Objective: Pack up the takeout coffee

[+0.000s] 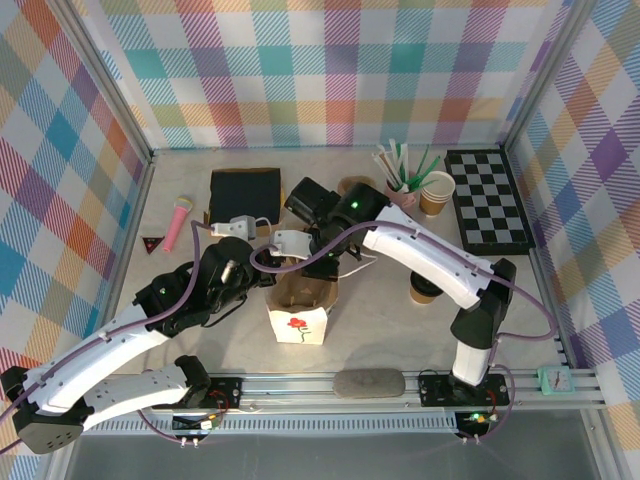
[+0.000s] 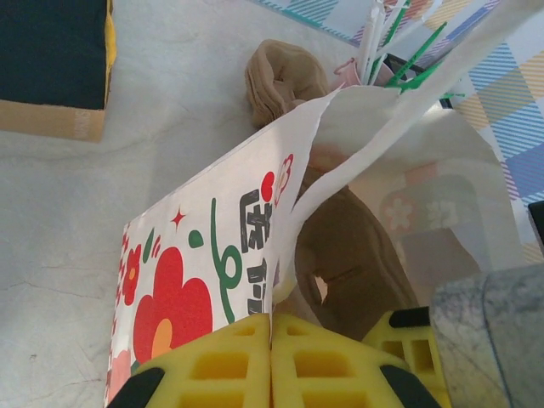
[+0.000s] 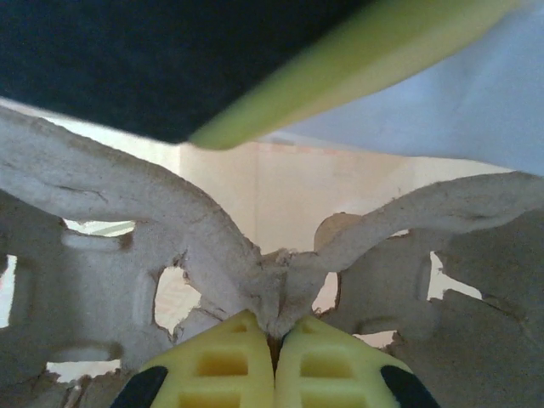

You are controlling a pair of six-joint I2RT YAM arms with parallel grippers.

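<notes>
2 closed | left gripper [image 2: 270, 340]: bag [image 2: 195, 280] | right gripper [image 3: 274, 348]: carrier [image 3: 212, 246] | takeout coffee [image 1: 422, 289] apart, rightward

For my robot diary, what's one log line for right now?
left jaws: shut on bag | right jaws: shut on carrier | coffee: on table, not packed

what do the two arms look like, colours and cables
The left arm and right arm have white shells, black joints and a purple cable looped alongside. A green light glows on the right one. The left end effector and right end effector have yellow gridded fingers.
</notes>
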